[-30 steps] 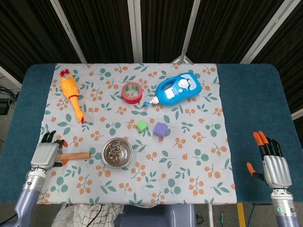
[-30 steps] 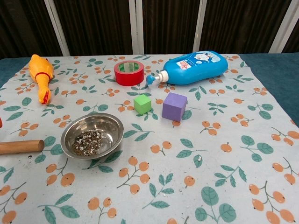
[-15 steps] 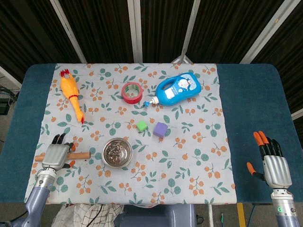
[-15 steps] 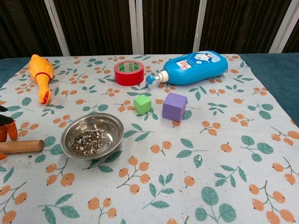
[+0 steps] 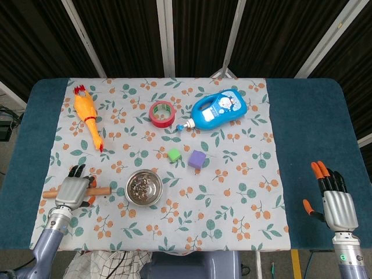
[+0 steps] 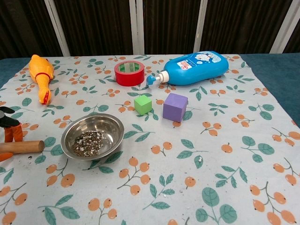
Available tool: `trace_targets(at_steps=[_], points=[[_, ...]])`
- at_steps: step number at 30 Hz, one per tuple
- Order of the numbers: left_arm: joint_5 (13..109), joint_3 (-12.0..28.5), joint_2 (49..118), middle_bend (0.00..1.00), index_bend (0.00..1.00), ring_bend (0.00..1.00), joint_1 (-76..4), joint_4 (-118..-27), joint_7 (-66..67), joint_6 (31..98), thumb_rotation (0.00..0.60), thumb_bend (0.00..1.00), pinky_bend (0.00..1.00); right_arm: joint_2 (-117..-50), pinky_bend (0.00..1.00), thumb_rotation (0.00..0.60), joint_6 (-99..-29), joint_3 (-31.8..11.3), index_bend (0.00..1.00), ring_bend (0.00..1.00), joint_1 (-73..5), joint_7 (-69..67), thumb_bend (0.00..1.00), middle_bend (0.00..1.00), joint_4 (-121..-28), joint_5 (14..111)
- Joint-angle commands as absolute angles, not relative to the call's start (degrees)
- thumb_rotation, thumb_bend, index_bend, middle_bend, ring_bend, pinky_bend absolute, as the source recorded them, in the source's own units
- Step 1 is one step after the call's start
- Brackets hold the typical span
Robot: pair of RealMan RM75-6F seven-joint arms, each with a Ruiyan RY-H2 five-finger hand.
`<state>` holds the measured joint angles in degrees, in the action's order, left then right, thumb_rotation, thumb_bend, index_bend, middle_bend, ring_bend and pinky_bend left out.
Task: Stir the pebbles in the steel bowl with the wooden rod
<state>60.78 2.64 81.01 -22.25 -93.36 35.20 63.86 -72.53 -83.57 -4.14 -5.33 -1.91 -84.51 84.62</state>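
Note:
The steel bowl (image 5: pixel 129 185) sits on the flowered cloth left of centre, with grey and white pebbles (image 5: pixel 143 188) in its bottom. In the chest view the bowl (image 6: pixel 111 124) and pebbles (image 6: pixel 87 143) are close in front. The wooden rod (image 5: pixel 103 190) lies flat just left of the bowl, its end (image 6: pixel 24 146) pointing at it. My left hand (image 5: pixel 72 189) lies over the rod's middle, fingers stretched out past it and the thumb below it. Whether it touches the rod I cannot tell. My right hand (image 5: pixel 338 203) hovers open over the blue table at the far right.
A yellow rubber chicken (image 5: pixel 87 114) lies at the back left. A red tape roll (image 5: pixel 162 113) and a blue bottle (image 5: pixel 218 109) lie behind the bowl. A green cube (image 5: pixel 174 154) and a purple cube (image 5: pixel 197 158) stand right of it.
My left hand has slid to the right and a little down, from the rod's left end to over its middle. The rod, bowl and right hand have stayed put.

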Motion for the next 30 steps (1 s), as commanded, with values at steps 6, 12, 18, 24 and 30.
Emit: trace_targets(at_steps=[6, 12, 18, 24, 30], points=[[60.19, 2.27, 81.4, 0.48, 0.45, 0.02, -22.9, -93.38, 36.0, 63.77, 0.6, 0.49, 0.0, -72.52, 0.0, 0.6, -83.55, -4.17, 0.0, 0.0, -5.33, -1.99, 0.35, 0.0, -84.52, 84.6], [59.78, 2.0, 81.82, 0.55, 0.49, 0.06, -23.26, -92.96, 36.48, 63.84, 0.6, 0.7, 0.0, -72.65, 0.0, 0.6, -83.99, -4.18, 0.0, 0.0, -5.2, -1.49, 0.35, 0.0, -84.64, 84.78], [60.3, 1.82, 82.31, 0.59, 0.51, 0.08, -23.56, -92.78, 36.16, 64.19, 0.6, 0.9, 0.0, -72.66, 0.0, 0.6, -83.84, -4.24, 0.0, 0.0, -5.18, -1.46, 0.35, 0.0, -84.69, 84.51], [61.71, 1.89, 82.33, 0.63, 0.55, 0.11, -23.57, -93.15, 34.84, 65.15, 0.6, 1.0, 0.0, -72.72, 0.0, 0.6, -83.82, -4.26, 0.0, 0.0, -5.22, -1.39, 0.35, 0.0, -84.63, 84.56], [64.04, 2.44, 81.65, 0.64, 0.57, 0.12, -23.41, -94.07, 32.61, 66.83, 0.6, 1.0, 0.0, -72.68, 0.0, 0.6, -83.78, -4.3, 0.0, 0.0, -5.2, -1.52, 0.35, 0.0, -84.65, 84.46]])
